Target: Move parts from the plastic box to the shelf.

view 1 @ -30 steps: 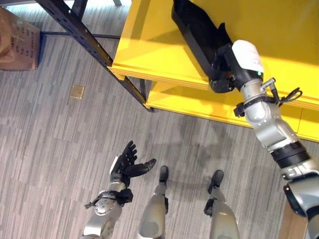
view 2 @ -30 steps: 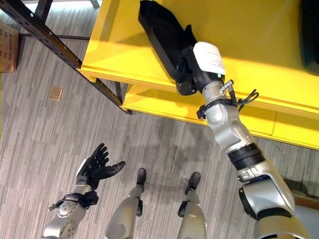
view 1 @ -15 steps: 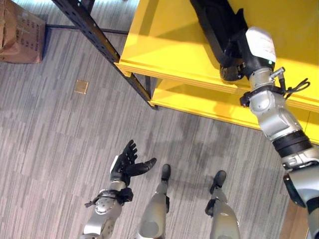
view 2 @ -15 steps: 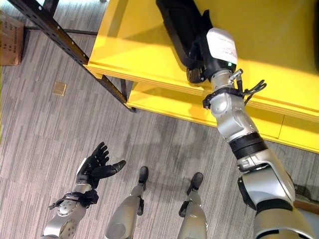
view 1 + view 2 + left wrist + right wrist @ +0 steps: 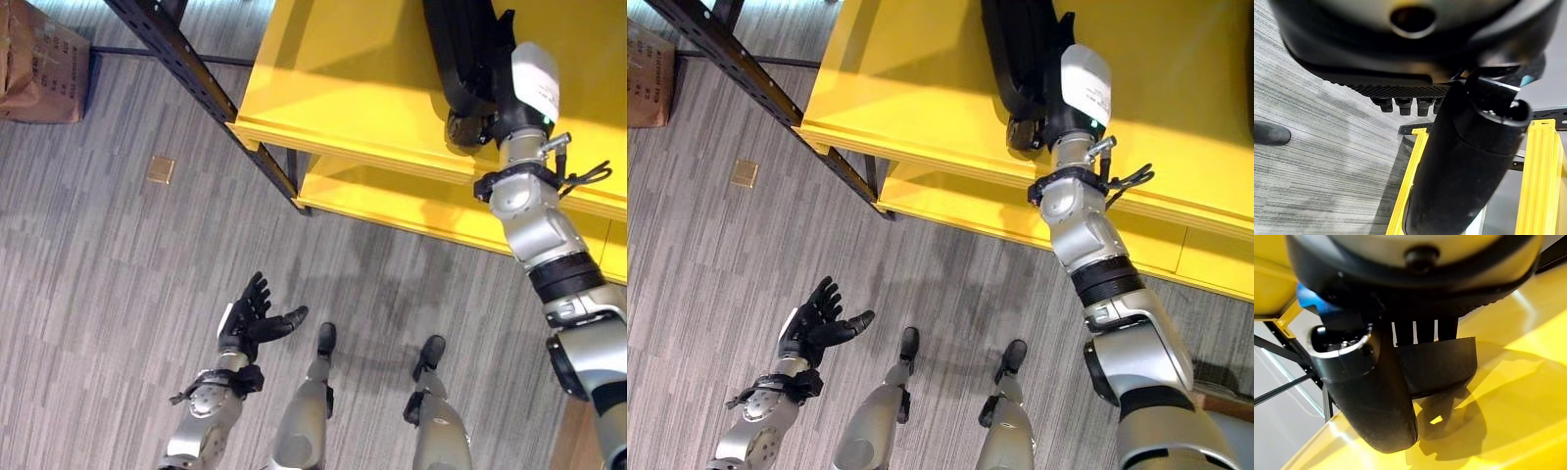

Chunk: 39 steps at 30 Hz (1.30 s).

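A long black part (image 5: pixel 458 44) lies on the top board of the yellow shelf (image 5: pixel 333 88), its near end close to the shelf's front edge. My right hand (image 5: pixel 487 106) is on that near end. In the right wrist view its fingers (image 5: pixel 1425 330) hook over the part's rim (image 5: pixel 1437 367) and the thumb (image 5: pixel 1369 396) presses against its side. My left hand (image 5: pixel 250 318) hangs low over the floor, palm up, fingers spread and holding nothing; its thumb (image 5: pixel 1464 161) stands straight in the left wrist view.
A lower yellow board (image 5: pixel 411 211) runs under the top one. A black metal rack leg (image 5: pixel 186 69) slants across the floor left of the shelf. A brown box (image 5: pixel 39 64) sits at far left, with a small brass floor plate (image 5: pixel 159 169) nearby.
My right hand has swung the black part to the right along the shelf, turning it more end-on to the front edge. The left hand has stayed put. The camera shifted slightly at first.
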Available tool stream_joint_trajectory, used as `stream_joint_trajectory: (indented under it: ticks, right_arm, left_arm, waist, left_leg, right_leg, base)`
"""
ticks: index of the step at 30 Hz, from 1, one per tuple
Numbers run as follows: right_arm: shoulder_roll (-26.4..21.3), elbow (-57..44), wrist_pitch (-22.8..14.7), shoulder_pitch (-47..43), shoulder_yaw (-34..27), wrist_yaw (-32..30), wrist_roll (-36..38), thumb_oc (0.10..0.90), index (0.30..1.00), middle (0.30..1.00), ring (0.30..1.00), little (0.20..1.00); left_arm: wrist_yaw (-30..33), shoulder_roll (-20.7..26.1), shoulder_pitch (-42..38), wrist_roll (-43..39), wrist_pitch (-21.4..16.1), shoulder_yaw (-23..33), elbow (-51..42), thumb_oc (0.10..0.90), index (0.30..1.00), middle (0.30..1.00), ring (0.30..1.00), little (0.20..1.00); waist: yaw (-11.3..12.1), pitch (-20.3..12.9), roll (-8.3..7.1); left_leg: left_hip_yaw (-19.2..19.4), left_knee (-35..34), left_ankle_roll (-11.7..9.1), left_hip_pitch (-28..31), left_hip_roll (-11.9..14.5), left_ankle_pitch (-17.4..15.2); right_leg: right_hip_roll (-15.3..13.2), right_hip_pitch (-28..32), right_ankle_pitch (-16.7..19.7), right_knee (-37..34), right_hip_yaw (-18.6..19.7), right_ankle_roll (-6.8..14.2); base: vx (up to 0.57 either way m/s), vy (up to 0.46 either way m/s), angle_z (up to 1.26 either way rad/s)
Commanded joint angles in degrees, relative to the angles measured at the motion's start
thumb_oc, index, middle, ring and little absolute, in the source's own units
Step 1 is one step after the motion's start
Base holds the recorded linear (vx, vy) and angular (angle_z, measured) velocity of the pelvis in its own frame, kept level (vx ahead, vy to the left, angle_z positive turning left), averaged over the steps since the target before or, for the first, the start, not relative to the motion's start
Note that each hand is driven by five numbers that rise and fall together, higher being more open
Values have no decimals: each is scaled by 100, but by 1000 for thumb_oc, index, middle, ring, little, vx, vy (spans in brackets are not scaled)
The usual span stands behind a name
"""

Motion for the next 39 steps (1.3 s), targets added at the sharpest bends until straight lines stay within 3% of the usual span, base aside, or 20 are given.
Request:
stream_joint_trajectory:
  ticks: [1, 9, 28, 34, 39]
  right_arm:
    - [-86, 148, -30, -618, -6, -361, 218, 400, 300, 300, 300, 300]
    - [-45, 133, -13, -394, -246, -506, 403, 400, 300, 300, 300, 300]
    - [-643, -8, -55, -337, -396, -451, 445, 400, 300, 300, 300, 300]
    - [-815, 24, -85, -517, -206, -345, 375, 400, 300, 300, 300, 300]
    - [-1003, 140, -214, -881, 354, 55, 153, 400, 300, 300, 300, 300]
  left_arm:
    - [121, 401, -6, 15, -423, -84, -616, 900, 1000, 1000, 1000, 1000]
    - [149, 433, -22, 63, -408, -81, -593, 900, 1000, 1000, 1000, 1000]
    - [13, 463, -47, 104, -366, -24, -486, 900, 1000, 1000, 1000, 1000]
    - [-6, 453, -43, 86, -380, -8, -463, 900, 1000, 1000, 1000, 1000]
    - [-64, 443, -20, 49, -397, -1, -447, 900, 1000, 1000, 1000, 1000]
  waist:
    - [8, -110, -212]
    - [-125, -99, -284]
    - [-453, -140, -428]
    - [-468, -135, -478]
    - [-432, -124, -499]
  left_leg:
    - [85, -153, 40, 458, 162, -242]
    - [164, -153, 9, 523, 199, -259]
    - [440, -153, -19, 732, 277, -318]
    - [503, -153, -17, 763, 288, -332]
    - [504, -153, -14, 772, 287, -318]
  right_leg:
    - [-484, 219, -22, 272, 145, 426]
    - [-439, 229, -2, 200, 255, 424]
    - [-320, 88, -24, 309, 566, 395]
    - [-290, 38, -22, 334, 630, 389]
    - [-298, 13, -10, 360, 637, 393]
  base:
    - [0, 0, 0]
    - [0, 0, 0]
    - [-2, -9, -10]
    - [6, -11, -4]
    - [13, -13, -6]
